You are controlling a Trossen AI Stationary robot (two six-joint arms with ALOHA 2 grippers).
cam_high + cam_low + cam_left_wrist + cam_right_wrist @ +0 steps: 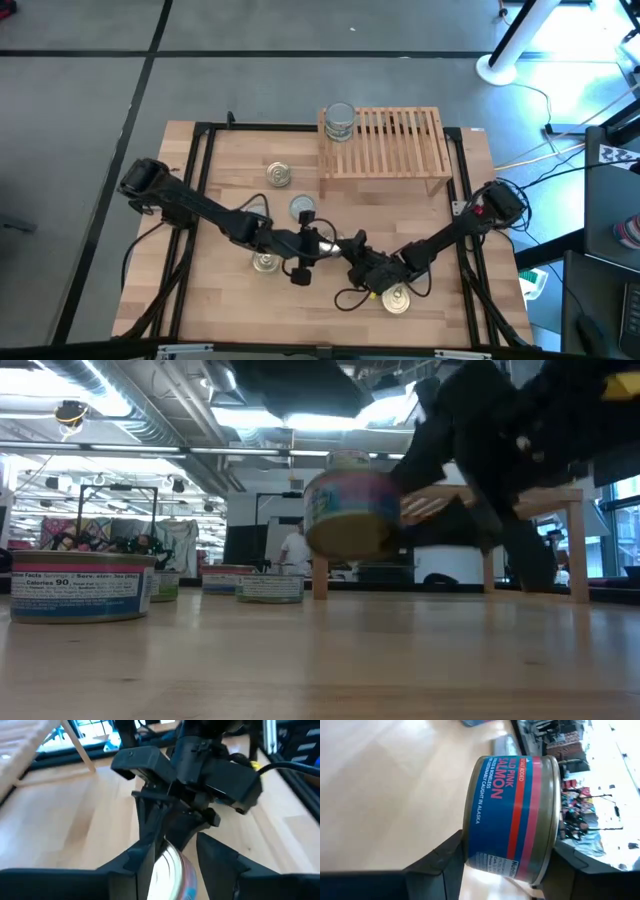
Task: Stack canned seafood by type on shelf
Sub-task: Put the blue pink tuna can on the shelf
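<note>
Right gripper [507, 865] and left gripper [172, 865] both clasp 1 salmon can [512, 815].

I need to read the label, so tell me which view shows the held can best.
The right wrist view: the held can fills it, its "pink salmon" print legible between the right end effector fingers. The low view shows it lifted but blurred. The left wrist view shows only its silver top. In the high view the arms hide it.
</note>
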